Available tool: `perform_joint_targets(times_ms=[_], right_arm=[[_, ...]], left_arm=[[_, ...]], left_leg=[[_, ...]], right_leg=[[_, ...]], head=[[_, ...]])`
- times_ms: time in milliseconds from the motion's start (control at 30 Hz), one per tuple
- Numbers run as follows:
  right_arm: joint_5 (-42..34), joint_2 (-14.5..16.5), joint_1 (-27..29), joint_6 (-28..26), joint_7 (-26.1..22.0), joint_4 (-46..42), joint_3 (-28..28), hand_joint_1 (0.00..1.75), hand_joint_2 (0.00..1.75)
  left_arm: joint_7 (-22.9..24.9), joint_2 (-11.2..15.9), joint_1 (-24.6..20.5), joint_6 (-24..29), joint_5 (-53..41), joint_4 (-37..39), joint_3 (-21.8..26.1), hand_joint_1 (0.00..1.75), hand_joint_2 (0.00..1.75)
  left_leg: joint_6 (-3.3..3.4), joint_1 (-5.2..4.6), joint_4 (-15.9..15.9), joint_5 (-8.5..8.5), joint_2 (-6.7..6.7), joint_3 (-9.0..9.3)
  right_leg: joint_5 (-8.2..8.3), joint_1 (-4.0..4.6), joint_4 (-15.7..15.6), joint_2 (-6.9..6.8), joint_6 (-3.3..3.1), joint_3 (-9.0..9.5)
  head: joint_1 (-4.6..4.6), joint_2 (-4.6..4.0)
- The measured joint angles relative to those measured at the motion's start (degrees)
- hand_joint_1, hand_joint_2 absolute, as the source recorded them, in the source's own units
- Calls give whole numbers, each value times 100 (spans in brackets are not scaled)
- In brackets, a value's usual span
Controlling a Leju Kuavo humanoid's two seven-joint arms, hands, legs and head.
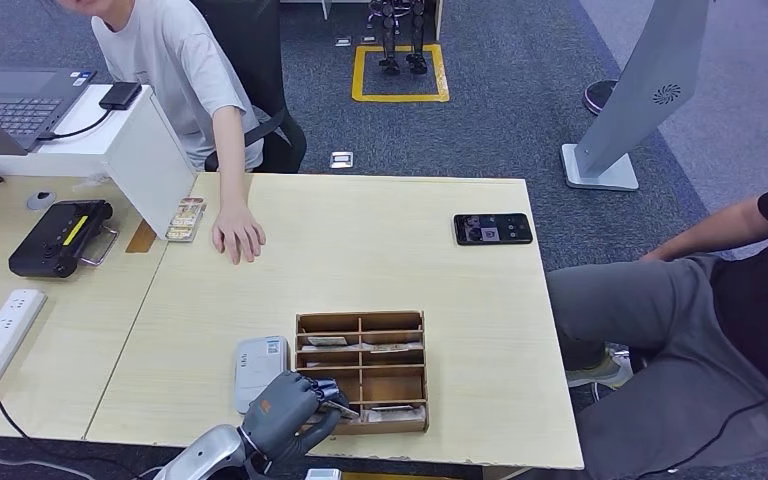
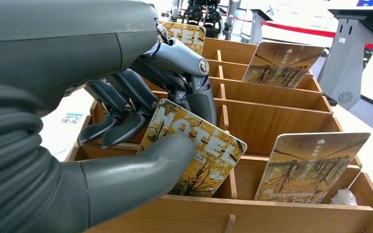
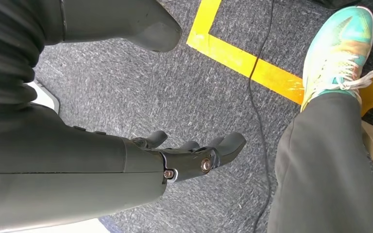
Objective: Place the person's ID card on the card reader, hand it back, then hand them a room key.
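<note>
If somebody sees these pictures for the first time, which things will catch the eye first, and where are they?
First, the robot's left hand at the near edge of the table, pinching a yellow room key card marked HOTEL at the wooden card box. Next, a person's hand resting flat on the far left part of the table, and a black phone lying near the far right corner.

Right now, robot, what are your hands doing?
Left hand pinches a key card at the wooden box. Right hand hangs open over floor. Nothing blocking.
</note>
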Motion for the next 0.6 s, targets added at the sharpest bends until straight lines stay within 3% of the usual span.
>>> perform_joint_targets(times_ms=[300, 433, 600], right_arm=[[1, 0, 19, 6, 1, -4, -1, 0, 175], [3, 0, 29, 64, -1, -4, -1, 0, 175], [1, -1, 30, 136, -5, -4, 0, 0, 175]], left_arm=[[-157, 55, -21, 36, 329, -59, 15, 175, 175], [-604, 532, -381, -510, 1668, -757, 366, 175, 175], [-818, 880, -710, -997, 1990, -1487, 911, 175, 175]], left_leg=[[-1, 2, 0, 2, 1, 1], [-3, 9, 1, 13, -5, -5], [-7, 9, -1, 18, -5, -4]], right_leg=[[1, 2, 0, 1, -2, -1], [6, 9, 1, -6, -8, -4], [9, 14, 4, -8, -12, -4]], head=[[1, 0], [-2, 0], [-4, 0]])
